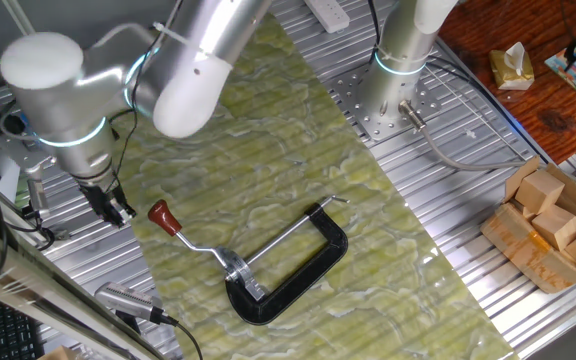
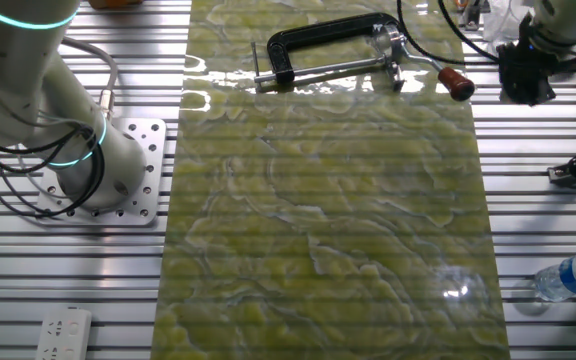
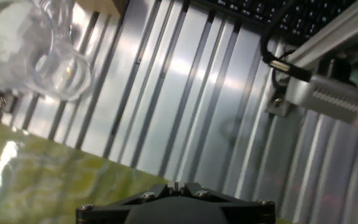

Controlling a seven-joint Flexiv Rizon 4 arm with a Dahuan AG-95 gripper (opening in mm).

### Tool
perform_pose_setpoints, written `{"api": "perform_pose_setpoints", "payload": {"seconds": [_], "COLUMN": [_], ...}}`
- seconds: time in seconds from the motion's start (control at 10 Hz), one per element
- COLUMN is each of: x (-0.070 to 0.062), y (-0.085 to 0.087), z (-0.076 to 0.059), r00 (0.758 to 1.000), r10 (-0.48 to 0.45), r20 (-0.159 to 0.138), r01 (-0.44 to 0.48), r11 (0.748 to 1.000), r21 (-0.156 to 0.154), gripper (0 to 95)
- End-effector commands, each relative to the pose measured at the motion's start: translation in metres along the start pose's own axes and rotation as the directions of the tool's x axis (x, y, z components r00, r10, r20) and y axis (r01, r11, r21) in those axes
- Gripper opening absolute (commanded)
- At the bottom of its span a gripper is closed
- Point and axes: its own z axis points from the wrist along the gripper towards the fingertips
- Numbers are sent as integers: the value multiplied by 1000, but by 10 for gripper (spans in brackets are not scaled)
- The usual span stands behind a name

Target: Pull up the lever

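One fixed view: tool point(image 1: 118, 210) near the lever point(image 1: 183, 233), apart; whether spread, I cannot tell

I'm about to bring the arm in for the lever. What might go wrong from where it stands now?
1. The gripper hangs beside the mat, apart from the lever; the red-brown knob is small, so the fingers may slip off it.
2. The black clamp lies loose on the green mat, with nothing seen pinning it, so pulling may lift or drag the whole clamp.
3. The hand view shows no lever, so alignment lacks close feedback.

Red-knobbed lever point(image 1: 190, 236) flat on mat
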Motion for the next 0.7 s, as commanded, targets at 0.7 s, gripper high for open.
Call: {"api": "perform_pose_setpoints", "payload": {"seconds": [0.7], "x": [28], "y": [46], "z": [22], "r00": [991], "r10": [132], "r20": [-31], "r01": [-132], "r11": [991], "r21": [-15], "gripper": [0]}}
